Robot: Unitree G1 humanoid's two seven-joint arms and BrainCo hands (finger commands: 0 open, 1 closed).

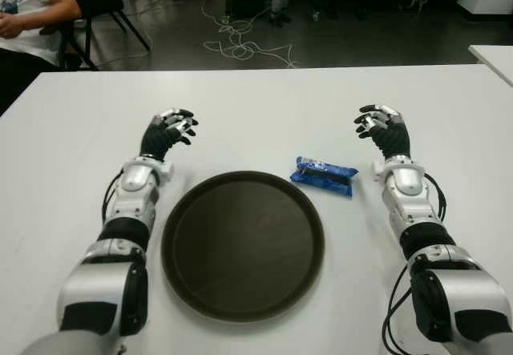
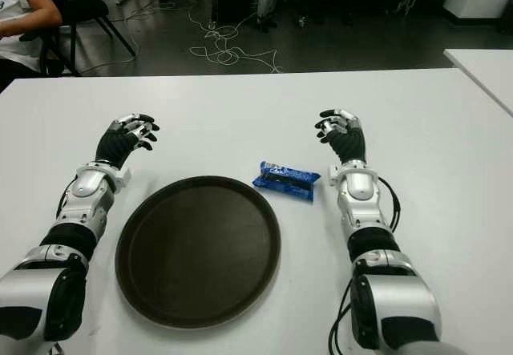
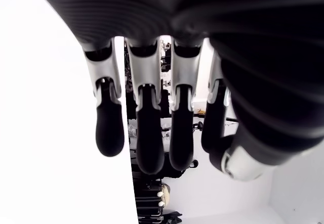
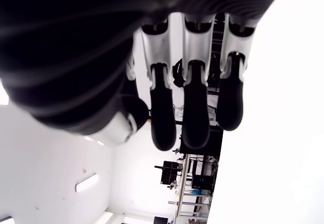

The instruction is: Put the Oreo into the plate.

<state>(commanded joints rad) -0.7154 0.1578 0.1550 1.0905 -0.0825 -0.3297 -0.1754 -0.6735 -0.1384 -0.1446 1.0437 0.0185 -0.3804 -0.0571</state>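
left hand [image 1: 168,133]: fingers relaxed, empty | right hand [image 1: 385,130]: same (both arms stretched forward)

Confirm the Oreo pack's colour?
Blue with white print; the Oreo pack shows best in the left eye view.

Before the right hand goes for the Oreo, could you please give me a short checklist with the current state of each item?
1. Oreo pack lies free on the table, nothing on it: ok.
2. Plate holds nothing: ok.
3. Right hand holds nothing, fingers relaxed: ok.
4. Left hand is left of the plate, away from the pack: ok.
5. Pack sits between plate rim and right forearm; touching the rim: no.
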